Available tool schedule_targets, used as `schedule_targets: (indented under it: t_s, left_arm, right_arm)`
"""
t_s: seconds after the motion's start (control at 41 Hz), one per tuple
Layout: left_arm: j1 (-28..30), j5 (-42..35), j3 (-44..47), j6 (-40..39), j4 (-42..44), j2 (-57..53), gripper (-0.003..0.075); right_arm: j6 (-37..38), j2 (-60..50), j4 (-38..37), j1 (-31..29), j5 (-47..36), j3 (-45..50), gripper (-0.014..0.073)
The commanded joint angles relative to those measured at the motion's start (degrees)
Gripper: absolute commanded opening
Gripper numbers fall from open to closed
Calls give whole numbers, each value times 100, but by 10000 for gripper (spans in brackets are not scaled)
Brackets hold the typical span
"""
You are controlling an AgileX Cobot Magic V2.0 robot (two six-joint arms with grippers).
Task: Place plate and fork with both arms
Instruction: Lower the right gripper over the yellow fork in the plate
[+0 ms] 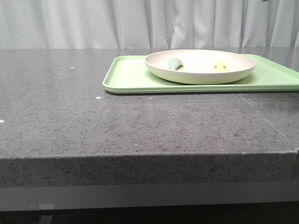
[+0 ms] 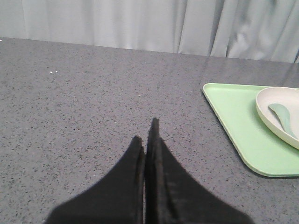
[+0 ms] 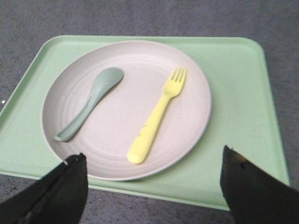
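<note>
Nearest the front camera ran the grey speckled bench [image 1: 140, 135], its near half bare, with the light green tray [image 1: 126, 77] set further back and toward the right. On the tray sat the cream plate [image 3: 126, 140], roughly centred so that a green margin showed around it. Inside the plate lay the pale yellow fork [image 3: 156, 116] and a sage-green spoon [image 3: 88, 102], side by side and apart, both heads pointing toward the far rim. The right tool [image 3: 152, 186] hung above the plate's near edge with its black fingers [image 3: 60, 186] spread wide, one to each side, most likely lined up to come down on the plate or the fork. The left tool [image 2: 147, 135] had its fingers pressed together with nothing between them, well above bare bench, well apart from the tray at its right. Neither tool touched anything, so the placing looked not yet begun.
</note>
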Motion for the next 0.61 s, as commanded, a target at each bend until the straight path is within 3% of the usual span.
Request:
schedule_targets:
  t_s: [0.0,0.292,0.585]
  left_arm:
    - [9,-509,-174,10,10,-10,-18]
    - [9,-509,-174,10,10,-10,-18]
    - [9,-509,-174,10,10,-10,-18]
  right_arm:
    - [35,716,86,142,388,-997,601]
    - [596,2769,86,158,1738,-3099,601]
    - [769,3490,54,140,1855,-3435,601]
